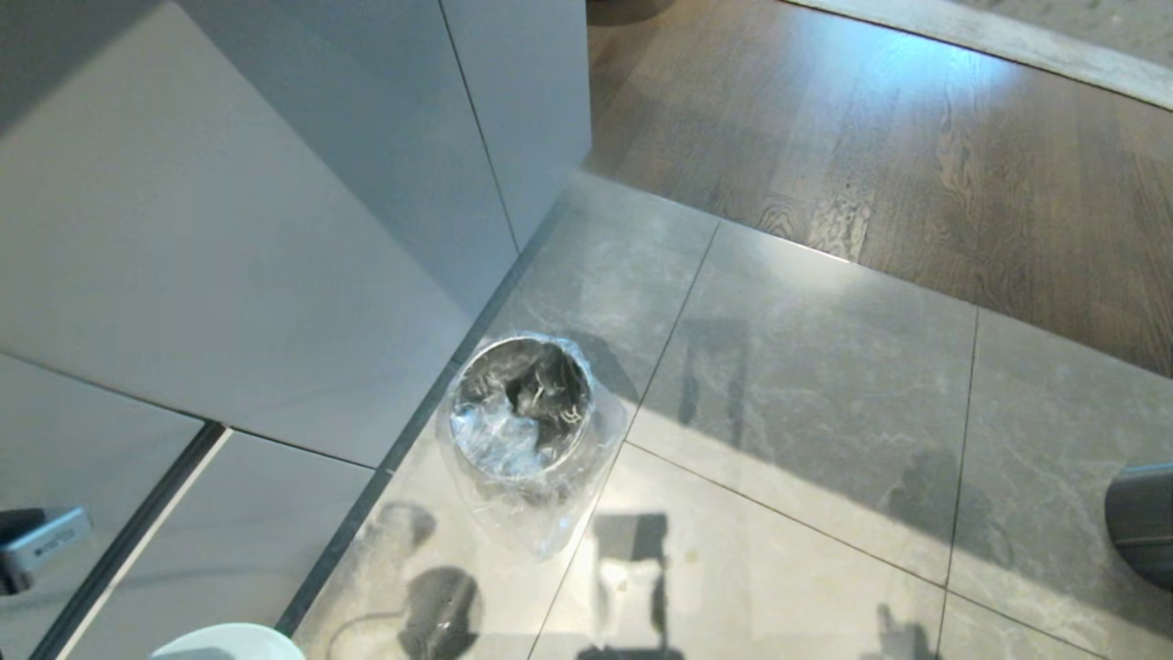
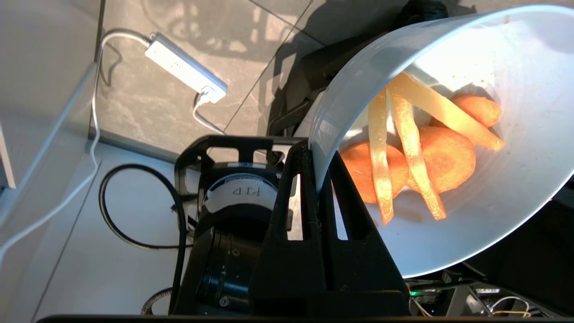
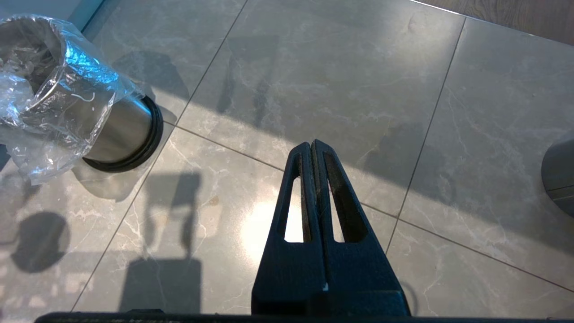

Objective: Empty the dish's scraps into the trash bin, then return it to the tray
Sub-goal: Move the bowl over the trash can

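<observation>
Our left gripper (image 2: 319, 157) is clamped shut on the rim of the dish (image 2: 506, 188), tilted, with the scraps (image 2: 417, 157) lying inside. In the head view the dish's edge shows at the bottom, short of the trash bin (image 1: 527, 417), which stands beside the cabinet base on open floor tiles (image 1: 806, 412). Our right gripper (image 3: 312, 148) hangs closed and empty over the tiles.

Grey marble floor tiles (image 1: 806, 385), wooden floorboards (image 1: 916, 137), pale cabinet panels (image 1: 229, 229), sunlit patches
</observation>
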Controlling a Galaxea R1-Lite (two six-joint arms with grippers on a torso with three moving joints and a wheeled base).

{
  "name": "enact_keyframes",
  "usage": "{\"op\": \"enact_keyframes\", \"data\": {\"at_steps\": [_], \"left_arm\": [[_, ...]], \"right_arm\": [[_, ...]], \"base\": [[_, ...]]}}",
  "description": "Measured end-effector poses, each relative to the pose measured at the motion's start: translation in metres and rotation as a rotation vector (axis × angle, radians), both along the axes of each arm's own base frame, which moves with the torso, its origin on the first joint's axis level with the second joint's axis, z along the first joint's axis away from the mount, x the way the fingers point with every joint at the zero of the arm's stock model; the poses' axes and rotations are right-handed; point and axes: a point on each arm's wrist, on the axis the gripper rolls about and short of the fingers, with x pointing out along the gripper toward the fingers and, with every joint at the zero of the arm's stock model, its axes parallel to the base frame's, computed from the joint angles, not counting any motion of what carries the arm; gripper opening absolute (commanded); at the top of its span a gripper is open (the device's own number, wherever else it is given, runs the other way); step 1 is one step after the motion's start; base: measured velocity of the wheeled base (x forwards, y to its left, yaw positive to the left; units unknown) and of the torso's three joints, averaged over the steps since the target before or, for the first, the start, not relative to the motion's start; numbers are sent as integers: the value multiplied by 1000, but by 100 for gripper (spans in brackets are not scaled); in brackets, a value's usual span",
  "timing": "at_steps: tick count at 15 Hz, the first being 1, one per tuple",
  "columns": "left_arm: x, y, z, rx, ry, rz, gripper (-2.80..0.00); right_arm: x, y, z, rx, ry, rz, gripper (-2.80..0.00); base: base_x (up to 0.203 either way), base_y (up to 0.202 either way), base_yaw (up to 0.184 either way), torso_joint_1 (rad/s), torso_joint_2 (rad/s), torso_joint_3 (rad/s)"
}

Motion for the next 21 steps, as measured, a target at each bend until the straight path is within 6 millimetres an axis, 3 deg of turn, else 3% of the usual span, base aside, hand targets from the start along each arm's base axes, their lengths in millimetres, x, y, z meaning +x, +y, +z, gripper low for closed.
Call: {"op": "enact_keyframes", "data": {"at_steps": [13, 17, 21], "left_arm": [[11, -11, 12, 67, -52, -70, -280], [33, -21, 20, 82, -45, -68, -280], [73, -40, 13, 112, -40, -67, -280]], "right_arm": [[0, 0, 0, 0, 0, 0, -280], [0, 0, 0, 0, 0, 0, -280], [0, 0, 0, 0, 0, 0, -280]], "base": [[0, 0, 0, 0, 0, 0], [0, 0, 0, 0, 0, 0], [0, 0, 0, 0, 0, 0]]}}
